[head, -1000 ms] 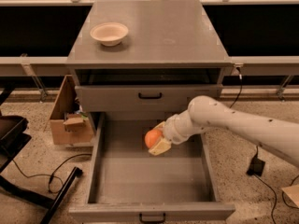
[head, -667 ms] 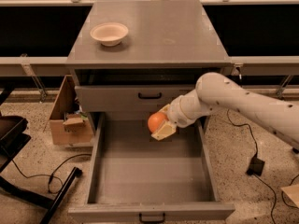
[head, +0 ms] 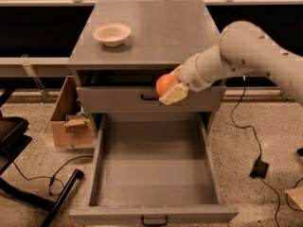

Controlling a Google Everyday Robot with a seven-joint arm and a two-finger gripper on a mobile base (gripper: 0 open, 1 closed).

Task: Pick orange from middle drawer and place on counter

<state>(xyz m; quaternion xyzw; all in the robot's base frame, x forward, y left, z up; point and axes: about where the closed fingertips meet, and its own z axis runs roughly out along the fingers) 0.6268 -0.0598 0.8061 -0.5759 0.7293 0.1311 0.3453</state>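
My gripper (head: 169,88) is shut on the orange (head: 165,83) and holds it in the air in front of the upper drawer front, just below the counter's front edge. The middle drawer (head: 154,167) is pulled wide open below it, and its grey floor shows nothing inside. The counter (head: 161,32) is the flat grey top of the cabinet, just above and behind the orange. My white arm reaches in from the right.
A beige bowl (head: 111,33) stands on the counter's left part. A cardboard box (head: 71,119) sits on the floor left of the cabinet. A black stand and cables lie at the lower left, and a cable and plug on the floor at right.
My gripper has lifted the orange up out of the middle drawer to the height of the upper drawer front, moving slightly right.
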